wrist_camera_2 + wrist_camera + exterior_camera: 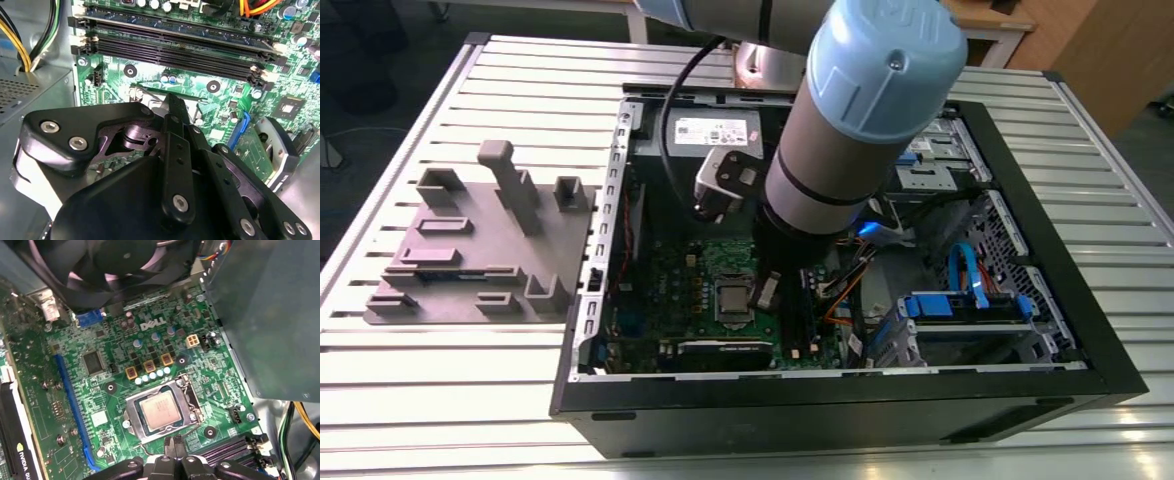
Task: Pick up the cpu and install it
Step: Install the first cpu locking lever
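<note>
— Where do we find the cpu?
— Seated in the socket frame on the motherboard.
— And the gripper?
— Just beside that socket; we note its fingers closed, holding nothing.

Claw fingertips hidden behind own black linkage in second wrist view; graphics card cut by edge.

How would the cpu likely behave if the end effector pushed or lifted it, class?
The cpu is a flat chip with a metal top, so probably stiff and light. Its smooth, shiny lid may be slippery. It lies flat within the socket frame on the motherboard, so a sideways push would likely meet the frame rather than slide it, and it cannot roll.
</note>
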### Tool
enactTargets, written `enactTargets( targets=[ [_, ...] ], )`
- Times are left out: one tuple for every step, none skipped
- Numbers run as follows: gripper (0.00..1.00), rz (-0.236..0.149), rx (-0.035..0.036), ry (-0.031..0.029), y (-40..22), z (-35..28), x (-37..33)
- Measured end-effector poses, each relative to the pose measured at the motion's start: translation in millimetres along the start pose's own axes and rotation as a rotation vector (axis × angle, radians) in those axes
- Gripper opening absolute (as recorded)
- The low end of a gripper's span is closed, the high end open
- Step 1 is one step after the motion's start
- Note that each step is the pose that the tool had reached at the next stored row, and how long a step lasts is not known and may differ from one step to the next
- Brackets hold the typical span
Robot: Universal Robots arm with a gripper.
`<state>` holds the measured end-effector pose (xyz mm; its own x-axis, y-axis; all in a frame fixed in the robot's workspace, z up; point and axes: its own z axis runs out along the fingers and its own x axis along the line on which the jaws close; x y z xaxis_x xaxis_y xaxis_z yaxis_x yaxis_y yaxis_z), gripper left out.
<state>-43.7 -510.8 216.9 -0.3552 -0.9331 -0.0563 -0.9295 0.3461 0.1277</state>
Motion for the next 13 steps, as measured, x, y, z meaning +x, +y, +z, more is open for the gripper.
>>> enactTargets(
  targets=[
    [0.11,-0.003,0.0011,-0.0001,-0.1,0.2,0.4],
    [0.11,-0.005,0.0021,0.0004,-0.2,0.3,0.8],
    [0.11,-0.009,0.0026,0.0011,-0.3,0.6,1.0],
    [0.11,-0.014,0.0027,0.0022,-0.3,0.6,1.2],
    [0.11,-0.022,0.0025,0.0031,-0.3,0.7,1.5],
    [0.11,-0.03,0.0022,0.0041,-0.3,0.8,1.6],
    [0.11,-0.038,0.0019,0.0051,-0.4,1.0,1.8],
    [0.11,-0.045,0.0015,0.0059,-0.4,1.2,2.1],
    [0.11,-0.051,0.0012,0.0066,-0.5,1.7,2.5],
    [0.11,-0.056,0.0012,0.0073,-0.7,2.3,2.9],
    [0.11,-0.061,0.0012,0.0078,-0.8,2.9,3.4],
    [0.11,-0.066,0.0015,0.0082,-0.8,3.5,3.8],
    [0.11,-0.07,0.0018,0.0085,-0.9,4.1,3.9]
  ],
)
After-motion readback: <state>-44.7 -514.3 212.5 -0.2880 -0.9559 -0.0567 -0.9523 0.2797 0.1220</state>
